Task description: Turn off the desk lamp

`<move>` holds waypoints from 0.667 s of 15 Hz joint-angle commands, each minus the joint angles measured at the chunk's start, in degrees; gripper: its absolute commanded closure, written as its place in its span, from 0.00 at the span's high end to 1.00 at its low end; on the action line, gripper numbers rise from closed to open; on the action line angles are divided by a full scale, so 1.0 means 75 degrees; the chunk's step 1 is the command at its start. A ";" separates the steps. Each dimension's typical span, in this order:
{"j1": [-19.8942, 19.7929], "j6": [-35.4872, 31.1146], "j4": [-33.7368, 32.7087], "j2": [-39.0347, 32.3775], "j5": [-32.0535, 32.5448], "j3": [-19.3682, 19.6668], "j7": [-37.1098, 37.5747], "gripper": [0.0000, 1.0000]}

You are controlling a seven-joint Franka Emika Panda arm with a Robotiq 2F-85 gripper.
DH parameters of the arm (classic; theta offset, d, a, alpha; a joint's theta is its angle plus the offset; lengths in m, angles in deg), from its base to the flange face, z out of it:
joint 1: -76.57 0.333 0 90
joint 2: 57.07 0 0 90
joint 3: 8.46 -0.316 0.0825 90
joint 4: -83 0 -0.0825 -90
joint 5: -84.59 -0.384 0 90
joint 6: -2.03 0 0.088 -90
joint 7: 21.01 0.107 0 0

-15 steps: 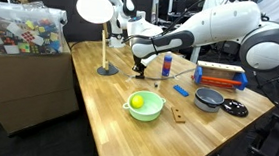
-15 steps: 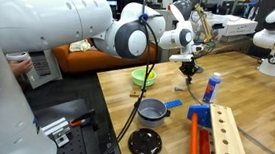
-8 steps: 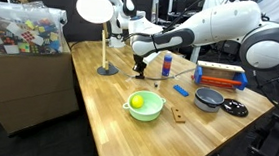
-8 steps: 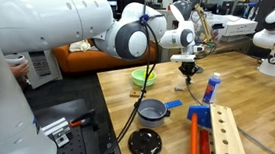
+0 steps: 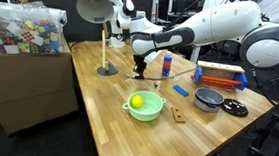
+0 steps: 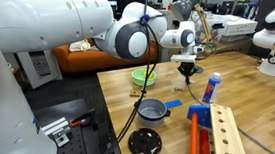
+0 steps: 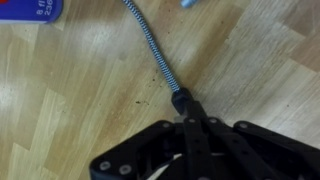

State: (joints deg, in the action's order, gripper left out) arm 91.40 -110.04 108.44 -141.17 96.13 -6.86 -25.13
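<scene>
The desk lamp (image 5: 93, 5) stands at the back of the wooden table on a small dark base (image 5: 107, 70). Its dome head faces the camera and its disc looks grey and unlit. My gripper (image 5: 137, 70) points straight down at the table just right of the lamp base; it also shows in the other exterior view (image 6: 188, 73). In the wrist view the gripper (image 7: 190, 120) is shut, its tips pressed on the black piece (image 7: 183, 103) at the end of the lamp's braided cord (image 7: 155, 52).
A green bowl (image 5: 145, 107) with a yellow ball sits near the front. A blue bottle (image 5: 166, 64), a grey pot (image 5: 209, 99), a black lid (image 5: 234, 109) and a wooden rack (image 5: 220, 76) stand right of the gripper. A box of clutter (image 5: 23, 34) is beside the table.
The lamp's disc was bright white in the earlier frames and is now grey and dark. The gripper has stayed in the same place on the cord.
</scene>
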 commanded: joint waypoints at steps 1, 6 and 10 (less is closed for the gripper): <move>-0.0030 0.0029 0.0494 0.0003 -0.0214 -0.0242 -0.0253 0.00; 0.0092 0.0142 0.0257 0.0010 -0.0191 -0.0090 -0.0227 0.00; 0.0287 0.0198 0.0072 0.0019 -0.0125 -0.0018 -0.0121 0.00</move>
State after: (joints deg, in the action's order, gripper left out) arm 92.42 -109.34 108.56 -141.03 96.22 -6.85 -25.53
